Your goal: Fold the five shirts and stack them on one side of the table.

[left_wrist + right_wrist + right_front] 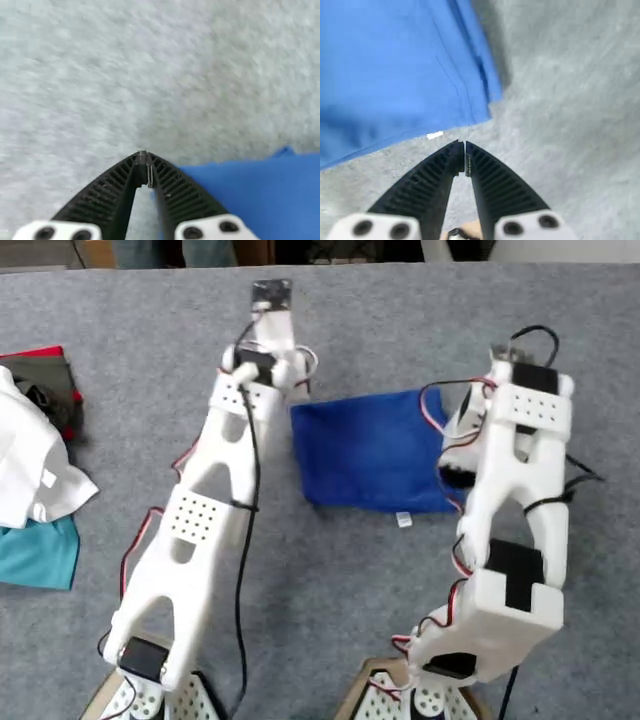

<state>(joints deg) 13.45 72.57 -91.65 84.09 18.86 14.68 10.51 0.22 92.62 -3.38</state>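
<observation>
Lying folded on gray tabletop (400,330), blue shirt (370,450) seemed ready for stacking. Heap of other shirts (30,470) sat well apart from it. Left tool (144,167) and right tool (461,155), both clenched empty, hovered just beside its corners. Next move likely needed: release, grip shirt.

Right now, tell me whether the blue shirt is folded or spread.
Folded: the blue shirt lies as a compact rectangle with layered edges.

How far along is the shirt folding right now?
Done: the blue shirt looks folded, lying on the table. In hand: nothing; left gripper and right gripper are shut and empty beside it. Left: white shirt lies crumpled in a heap with teal shirt, red shirt and dark shirt at the table's edge; blue is not stacked yet.
</observation>
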